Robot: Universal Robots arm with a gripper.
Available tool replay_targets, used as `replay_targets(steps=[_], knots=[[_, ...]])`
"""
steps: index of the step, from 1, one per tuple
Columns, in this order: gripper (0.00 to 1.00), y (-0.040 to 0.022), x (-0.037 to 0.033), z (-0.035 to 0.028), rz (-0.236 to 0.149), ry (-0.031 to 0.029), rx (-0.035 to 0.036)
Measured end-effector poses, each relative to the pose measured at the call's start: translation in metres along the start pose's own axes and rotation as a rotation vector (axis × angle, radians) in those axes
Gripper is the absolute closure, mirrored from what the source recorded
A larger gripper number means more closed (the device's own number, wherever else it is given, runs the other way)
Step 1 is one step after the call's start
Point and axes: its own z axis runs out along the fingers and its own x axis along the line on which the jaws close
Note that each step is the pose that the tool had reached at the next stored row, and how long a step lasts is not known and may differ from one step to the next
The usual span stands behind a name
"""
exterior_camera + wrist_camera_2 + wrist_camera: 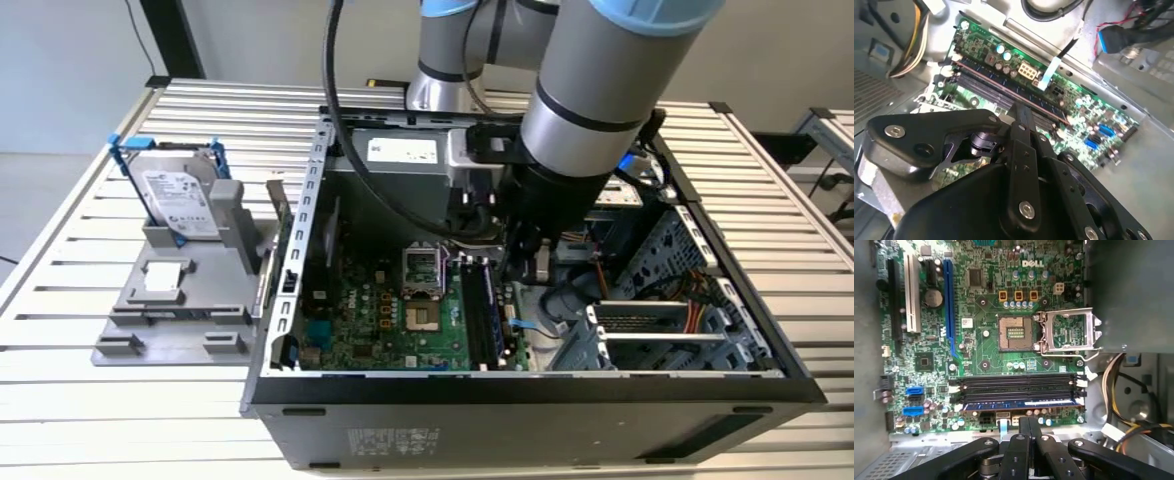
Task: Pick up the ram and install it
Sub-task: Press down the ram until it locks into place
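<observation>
First wrist view: ram (1019,404) lies in the motherboard (984,355) slot nearest the pincer (1028,427), long axis crosswise to the closed, empty fingers, which sit just beside its midpoint.

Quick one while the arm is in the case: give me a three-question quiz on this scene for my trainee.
1. True or false: the ram lies on the grey stand outside the case.
2. What stands in the blue frame on the exterior view's left? A) hard drive B) fan C) ram
3. Fill in: of the memory slots in the first wrist view, the ram fills the one ____ the gripper.

Key:
1. False. It sits in a slot on the motherboard.
2. A.
3. Nearest. The shut fingers are right beside it.
</observation>
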Motion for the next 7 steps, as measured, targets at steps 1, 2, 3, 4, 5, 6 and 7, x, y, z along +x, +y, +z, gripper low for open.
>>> replay_targets(steps=[1,2,3,4,5,6,7], knots=[[1.0,0.0001,-0.0003,-0.0036,0.0,-0.0001,0.0],[1.0,0.0001,-0.0003,-0.0044,0.0,-0.0003,0.0001],[1.0,0.0,-0.0003,-0.0044,0.0,-0.0003,0.0001],[1.0,0.0,-0.0003,-0.0044,0.0,-0.0003,0.0],[1.0,0.0001,-0.0003,-0.0044,0.0,-0.0003,-0.0001],[1.0,0.0001,-0.0003,-0.0044,0.0,-0.0003,-0.0001],[1.0,0.0001,-0.0003,-0.0045,0.0,-0.0001,-0.0002]])
